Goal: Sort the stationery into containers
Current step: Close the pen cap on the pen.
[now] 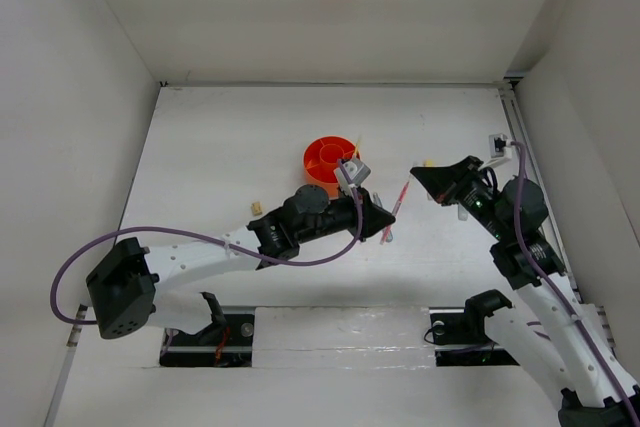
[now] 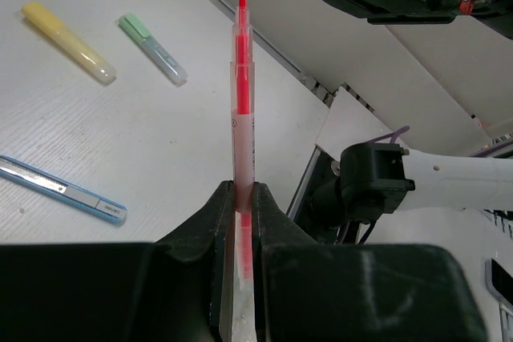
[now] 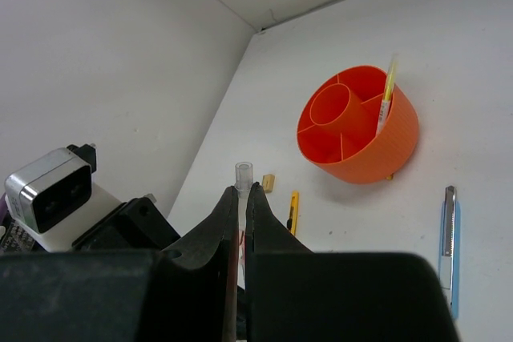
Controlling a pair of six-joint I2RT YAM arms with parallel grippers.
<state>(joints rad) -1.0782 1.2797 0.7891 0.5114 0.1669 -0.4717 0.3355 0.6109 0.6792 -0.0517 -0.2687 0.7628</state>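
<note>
The left gripper is clamping a red pen near its lower end. Its fingers are pressing on both sides of the barrel, and the bare red tip is pointing straight out from the jaws, above the table.

The right gripper is standing with its fingers almost together. A thin clear tube is sitting in the narrow gap between them and sticking out past the tips. What kind of item the tube is cannot be told.

The orange organizer tub is standing upright on the table, just beyond the left wrist. A yellow pen is leaning in one of its outer compartments.

A yellow highlighter and a green highlighter are lying side by side on the table, apart from each other. A blue cutter is lying nearer the left gripper. A tan eraser and a yellow-black item are lying near the tub, outside it.
</note>
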